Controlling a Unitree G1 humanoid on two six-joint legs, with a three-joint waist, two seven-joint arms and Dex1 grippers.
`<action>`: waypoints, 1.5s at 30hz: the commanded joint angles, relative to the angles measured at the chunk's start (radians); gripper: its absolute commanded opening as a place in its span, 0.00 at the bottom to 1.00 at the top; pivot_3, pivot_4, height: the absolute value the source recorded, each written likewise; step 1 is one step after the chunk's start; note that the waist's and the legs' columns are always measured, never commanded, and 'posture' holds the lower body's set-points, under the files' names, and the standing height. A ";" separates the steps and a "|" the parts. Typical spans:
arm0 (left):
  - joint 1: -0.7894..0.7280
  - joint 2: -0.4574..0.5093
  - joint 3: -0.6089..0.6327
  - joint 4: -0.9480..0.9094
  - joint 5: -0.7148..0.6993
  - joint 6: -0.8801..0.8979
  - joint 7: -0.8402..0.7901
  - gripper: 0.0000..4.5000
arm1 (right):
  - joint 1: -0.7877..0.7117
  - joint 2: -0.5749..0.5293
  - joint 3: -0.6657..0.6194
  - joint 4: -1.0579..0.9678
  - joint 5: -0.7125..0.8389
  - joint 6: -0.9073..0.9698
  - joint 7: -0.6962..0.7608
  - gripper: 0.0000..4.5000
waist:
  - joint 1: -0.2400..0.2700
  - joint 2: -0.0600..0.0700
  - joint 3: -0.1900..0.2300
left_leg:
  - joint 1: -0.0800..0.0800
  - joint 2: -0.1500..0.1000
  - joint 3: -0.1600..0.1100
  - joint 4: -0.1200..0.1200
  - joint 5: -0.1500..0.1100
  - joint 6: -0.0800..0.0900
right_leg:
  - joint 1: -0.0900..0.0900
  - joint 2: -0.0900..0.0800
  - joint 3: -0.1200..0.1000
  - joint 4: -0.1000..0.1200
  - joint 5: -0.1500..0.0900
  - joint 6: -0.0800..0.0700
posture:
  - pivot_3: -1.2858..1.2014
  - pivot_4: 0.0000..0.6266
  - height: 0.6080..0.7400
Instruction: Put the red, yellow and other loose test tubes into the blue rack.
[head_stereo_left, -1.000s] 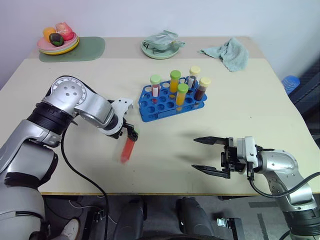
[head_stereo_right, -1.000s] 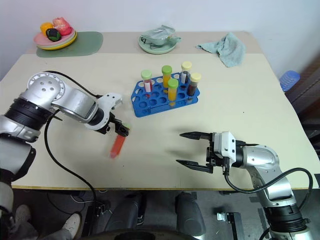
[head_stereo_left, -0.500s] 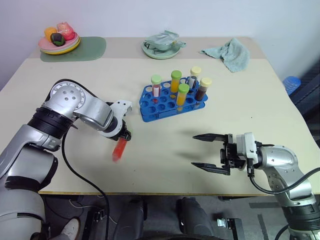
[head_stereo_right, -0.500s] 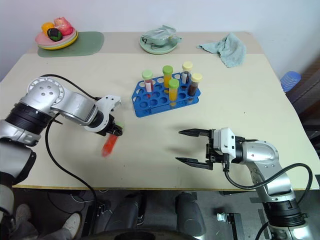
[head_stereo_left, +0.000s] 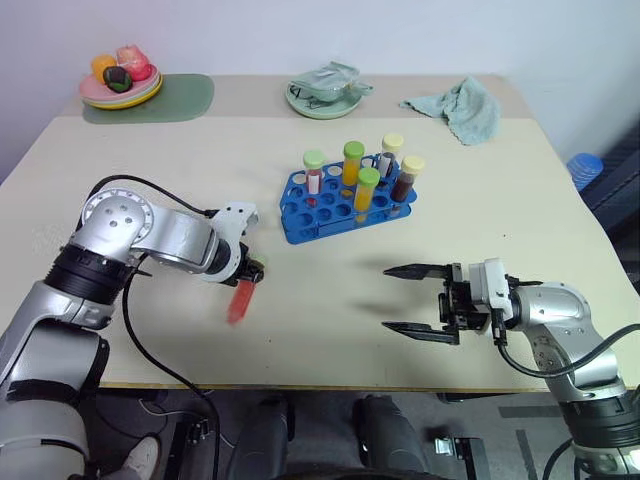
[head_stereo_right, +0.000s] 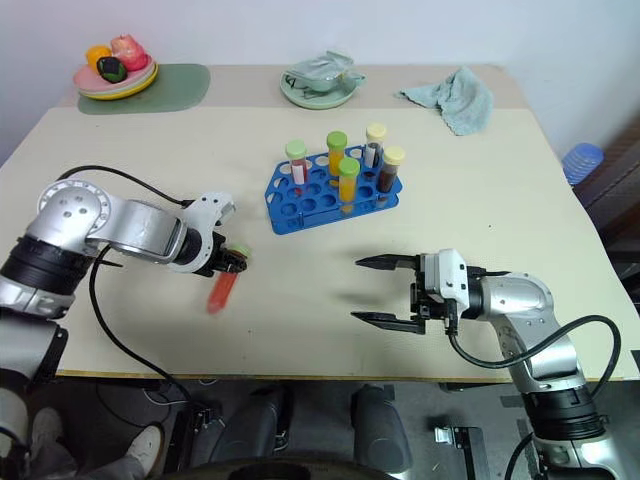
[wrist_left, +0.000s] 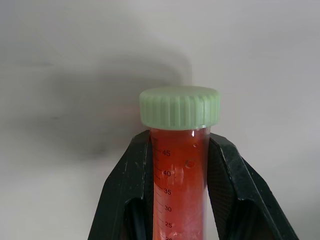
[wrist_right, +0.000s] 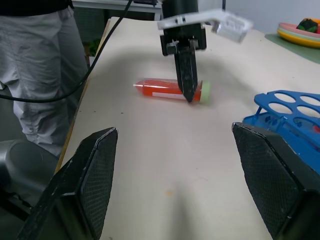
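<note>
My left gripper (head_stereo_left: 251, 272) is shut on the red test tube (head_stereo_left: 237, 302) just below its pale green cap (wrist_left: 179, 106), left of the blue rack (head_stereo_left: 300, 218). The tube points toward the table's near edge, low over the tabletop or on it; I cannot tell which. In the right wrist view the red test tube (wrist_right: 165, 90) looks level. The rack holds several upright capped tubes, among them a yellow one (head_stereo_left: 364, 190) and a dark brown one (head_stereo_left: 404, 178). My right gripper (head_stereo_left: 385, 298) stands open near the front edge, with nothing between its fingers.
A plate of fruit (head_stereo_left: 120, 85) on a green mat sits at the far left. A saucer with a crumpled cloth (head_stereo_left: 325, 90) and a teal rag (head_stereo_left: 455, 108) lie along the back. A person's legs (wrist_right: 40, 65) stand beside the table.
My left gripper has shut on the red tube near its cap, and it has turned a little in place. The right arm has stayed in place.
</note>
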 joint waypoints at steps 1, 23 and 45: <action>0.030 0.041 0.179 -0.186 -0.009 -0.112 -0.090 0.21 | -0.020 0.008 -0.007 0.006 0.018 -0.003 -0.005 0.83 | 0.000 0.000 0.000 | 0.000 0.000 0.000 0.000 0.000 0.000 | 0.000 0.000 0.000 0.000 0.000 0.000 | 0.52 0.24 1.00; 0.122 -0.298 0.099 -0.306 1.365 -1.006 -1.047 0.21 | -0.040 0.066 -0.008 -0.015 -0.010 0.005 -0.178 0.83 | 0.002 0.000 0.000 | 0.000 -0.001 0.004 0.000 0.000 0.001 | 0.003 0.002 -0.001 -0.002 0.000 0.000 | 0.52 0.24 1.00; 0.254 -0.638 0.101 0.034 1.793 -1.362 -1.136 0.21 | 0.122 -0.075 -0.235 -0.086 0.027 0.138 -0.278 0.83 | 0.000 0.000 -0.001 | 0.001 0.000 0.003 0.001 -0.004 0.008 | 0.003 0.002 -0.001 -0.001 0.000 0.000 | 0.52 0.24 1.00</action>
